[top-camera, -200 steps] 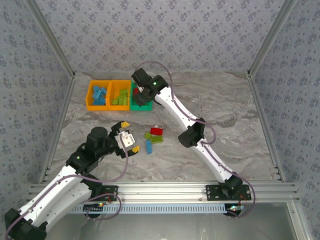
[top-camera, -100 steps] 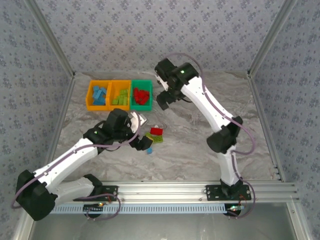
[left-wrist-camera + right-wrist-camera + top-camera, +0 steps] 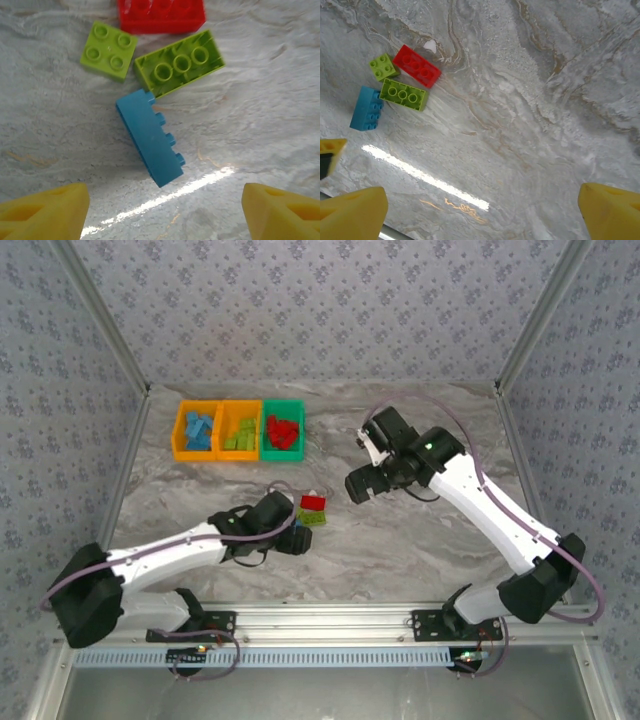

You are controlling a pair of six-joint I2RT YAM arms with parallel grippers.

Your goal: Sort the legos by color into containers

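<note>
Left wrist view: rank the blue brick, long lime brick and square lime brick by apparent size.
1. blue brick and long lime brick: nearly alike, too close to rank.
2. square lime brick: clearly smallest.

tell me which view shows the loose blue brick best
Left wrist: the blue brick sits large and central, studs clear. Right wrist shows it small, far left; from the top the left arm mostly covers it.
</note>
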